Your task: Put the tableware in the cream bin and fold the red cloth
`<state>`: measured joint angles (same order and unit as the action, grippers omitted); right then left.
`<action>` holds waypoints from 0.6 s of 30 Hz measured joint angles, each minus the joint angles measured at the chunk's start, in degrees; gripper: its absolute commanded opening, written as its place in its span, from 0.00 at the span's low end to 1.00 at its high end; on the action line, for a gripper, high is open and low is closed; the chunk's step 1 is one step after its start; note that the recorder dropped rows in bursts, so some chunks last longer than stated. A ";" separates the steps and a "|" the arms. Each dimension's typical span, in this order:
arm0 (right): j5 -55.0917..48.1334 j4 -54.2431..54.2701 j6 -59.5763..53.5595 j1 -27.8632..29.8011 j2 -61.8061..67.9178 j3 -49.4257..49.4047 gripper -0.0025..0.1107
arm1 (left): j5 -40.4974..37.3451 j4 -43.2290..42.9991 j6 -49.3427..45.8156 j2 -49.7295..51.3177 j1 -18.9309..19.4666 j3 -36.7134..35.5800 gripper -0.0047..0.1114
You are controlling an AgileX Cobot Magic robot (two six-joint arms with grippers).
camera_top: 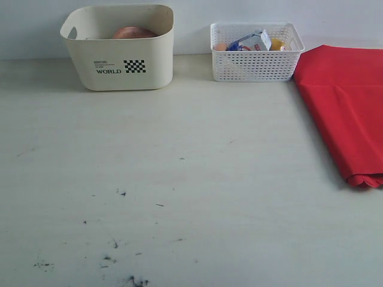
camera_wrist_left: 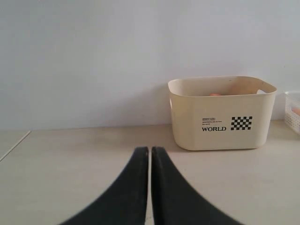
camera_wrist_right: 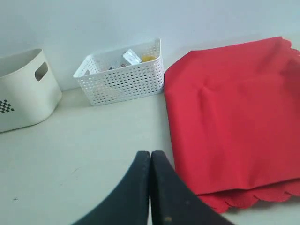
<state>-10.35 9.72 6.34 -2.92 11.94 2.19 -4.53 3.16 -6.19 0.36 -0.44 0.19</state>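
The wooden plate (camera_top: 134, 33) is sitting inside the cream bin (camera_top: 119, 60) along the tabletop's (camera_top: 179, 179) far edge. The red cloth (camera_top: 344, 107) is lying doubled at the right edge. The left claw (camera_wrist_left: 150, 154) and right claw (camera_wrist_right: 150, 157) are resting pressed together and empty, likely because nothing needs gripping.

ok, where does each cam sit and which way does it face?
Exterior: raised, looking across the table to the back wall, over cream bin, white basket, red cloth; no robot parts show.
Left wrist: low over the table, facing cream bin and back wall; shut left gripper shows.
Right wrist: higher, tilted down at red cloth and white basket; shut right gripper shows.
Shared: all three see the cream bin.
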 measured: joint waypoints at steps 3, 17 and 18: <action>0.12 -3.56 5.00 0.00 -2.11 -1.47 0.02 | 0.00 0.13 0.00 0.00 0.00 0.00 0.08; -2.78 -5.42 7.95 0.00 -4.28 -1.93 0.02 | 0.00 0.13 -0.24 0.00 0.00 -0.10 0.08; -3.13 -5.51 7.80 0.00 -4.98 -1.93 0.02 | 0.00 0.13 -0.24 0.00 0.00 -0.10 0.08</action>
<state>-13.47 4.20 14.15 -2.92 6.96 0.27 -4.53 3.29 -6.43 0.36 -0.44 0.09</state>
